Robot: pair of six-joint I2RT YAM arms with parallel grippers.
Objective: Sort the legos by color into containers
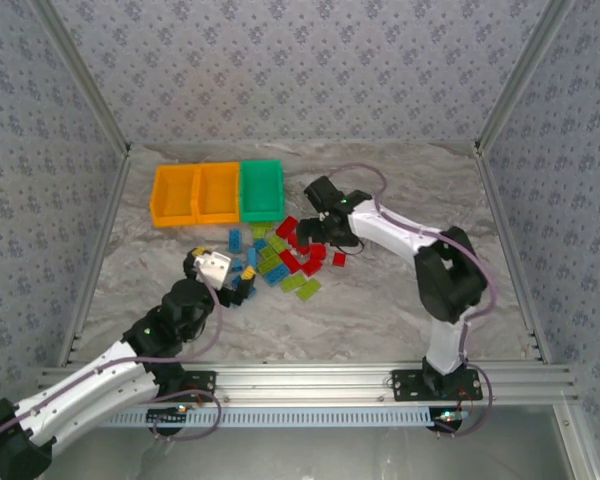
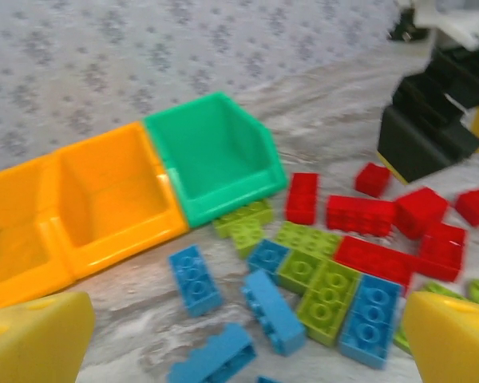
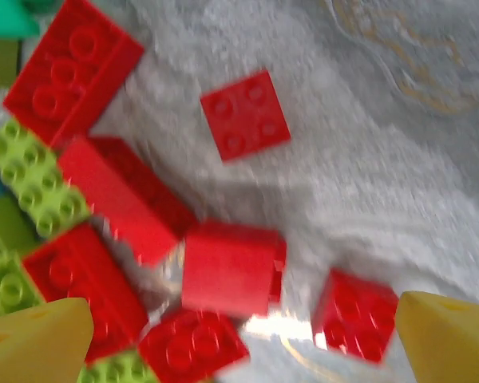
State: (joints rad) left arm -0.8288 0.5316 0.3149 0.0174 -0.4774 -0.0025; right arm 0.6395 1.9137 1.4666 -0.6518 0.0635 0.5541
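The legos (image 1: 283, 262) lie in a loose pile of blue, lime green and red bricks mid-table, just in front of the containers: two orange bins (image 1: 175, 195) (image 1: 218, 192) and one green bin (image 1: 262, 190), joined in a row. My left gripper (image 1: 240, 286) is open at the pile's near-left edge, its yellow fingertips (image 2: 33, 341) spread wide over blue bricks (image 2: 274, 311). My right gripper (image 1: 312, 234) is open over the red bricks at the pile's far right. A red brick (image 3: 231, 271) lies below its spread fingertips (image 3: 451, 339), and nothing is held.
All three bins (image 2: 215, 155) look empty. Patterned walls and aluminium rails (image 1: 310, 382) enclose the marble-patterned table (image 1: 380, 300). Bare surface lies right of the pile and in front of it. The right arm's black head (image 2: 427, 128) hangs over the red bricks.
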